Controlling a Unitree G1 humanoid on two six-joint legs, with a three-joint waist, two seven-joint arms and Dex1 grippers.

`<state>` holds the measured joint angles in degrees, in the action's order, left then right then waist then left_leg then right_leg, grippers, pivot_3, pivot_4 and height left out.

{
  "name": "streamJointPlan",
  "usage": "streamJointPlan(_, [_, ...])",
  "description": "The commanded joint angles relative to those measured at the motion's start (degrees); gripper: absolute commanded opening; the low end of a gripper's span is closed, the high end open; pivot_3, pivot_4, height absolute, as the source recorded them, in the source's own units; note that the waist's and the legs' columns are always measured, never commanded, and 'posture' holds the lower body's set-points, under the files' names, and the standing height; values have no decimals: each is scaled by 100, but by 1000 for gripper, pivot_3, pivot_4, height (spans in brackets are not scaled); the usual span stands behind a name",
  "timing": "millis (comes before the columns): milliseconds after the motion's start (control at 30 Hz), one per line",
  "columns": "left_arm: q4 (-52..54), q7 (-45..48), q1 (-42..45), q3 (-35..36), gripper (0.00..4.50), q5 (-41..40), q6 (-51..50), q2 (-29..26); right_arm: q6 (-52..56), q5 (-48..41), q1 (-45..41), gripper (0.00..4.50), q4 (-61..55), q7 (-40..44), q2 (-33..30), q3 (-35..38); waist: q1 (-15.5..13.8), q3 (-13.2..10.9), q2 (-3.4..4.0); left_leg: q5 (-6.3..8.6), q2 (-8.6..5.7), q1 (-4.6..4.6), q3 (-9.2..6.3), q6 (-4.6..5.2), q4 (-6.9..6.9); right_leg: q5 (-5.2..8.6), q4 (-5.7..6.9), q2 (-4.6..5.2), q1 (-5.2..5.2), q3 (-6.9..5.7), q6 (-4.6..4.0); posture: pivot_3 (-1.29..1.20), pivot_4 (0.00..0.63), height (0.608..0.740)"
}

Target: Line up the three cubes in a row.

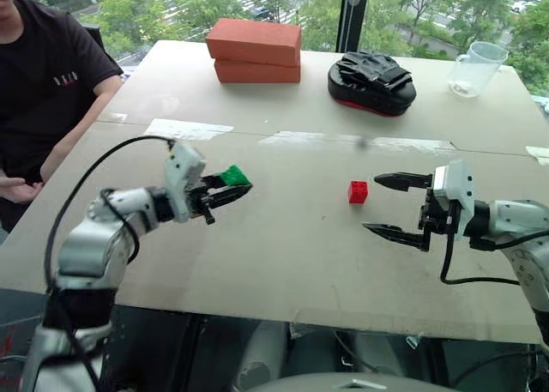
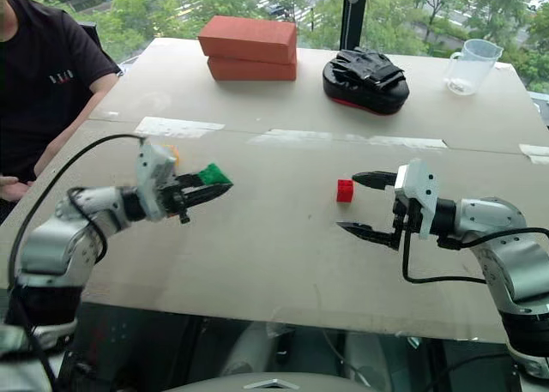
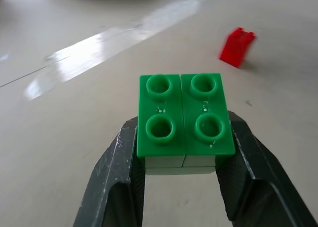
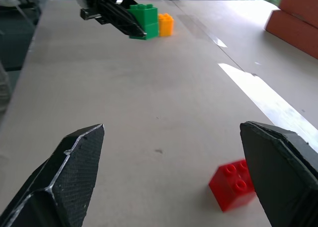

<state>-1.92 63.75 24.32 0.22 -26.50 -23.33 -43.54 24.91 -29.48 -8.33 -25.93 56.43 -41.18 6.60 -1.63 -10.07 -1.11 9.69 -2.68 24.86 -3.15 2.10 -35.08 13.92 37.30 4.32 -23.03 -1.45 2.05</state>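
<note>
Left gripper (image 1: 232, 186) is clamped on the small green studded plastic block (image 1: 234, 176), pinched by its side faces right at the fingertips, clear of the table. A shallow hold like that could let it twist or drop on the carry. The small red studded block (image 1: 358, 191) sits well ahead of it, just beyond the wide-open, empty right gripper (image 1: 391, 207). The small yellow-orange block (image 4: 166, 24) lies just behind the left gripper.

The table (image 1: 283, 255) carries red cube (image 1: 358, 191), bricks (image 1: 255, 51), cup (image 1: 476, 68), black pad (image 1: 371, 82).
</note>
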Motion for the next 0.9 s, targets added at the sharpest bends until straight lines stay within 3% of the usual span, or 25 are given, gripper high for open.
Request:
streamJointPlan(33, [-1271, 1152, 654, -659, 1304, 629, 1065, 95, 35, -131, 323, 4500, -444, -178, -151, 429, 34, -1, -1, -12, 0, 6, 2, 20, 1, 0, -1, -3, -1, 2, 0, 0, 150, 740])
streamJointPlan(233, [-3891, 2020, 2495, -1475, 1304, 1668, 2582, 930, 233, -281, 1213, 4500, -1083, -592, -186, 1073, -17, -7, -11, -10, 2, 25, -19, 26, -7, -6, -4, -10, -3, -27, 12, 0, 150, 740])
streamJointPlan(467, [-5571, 2487, 3502, -1528, 1304, 2189, 3527, 1504, 319, -388, 1722, 4500, -1421, -735, -229, 1311, 85, -8, -14, -4, -4, 34, -15, 38, -34, -19, -3, -12, 0, -40, 40, 0, 150, 740])
streamJointPlan(900, [-6469, 2423, 3929, -1494, 1304, 2815, 4063, 1905, 290, -623, 1681, 4500, -1425, -722, -350, 1359, 84, -10, -16, -4, -5, 34, -18, 39, -47, -20, 15, -29, 1, -56, 45, 0, 150, 740])
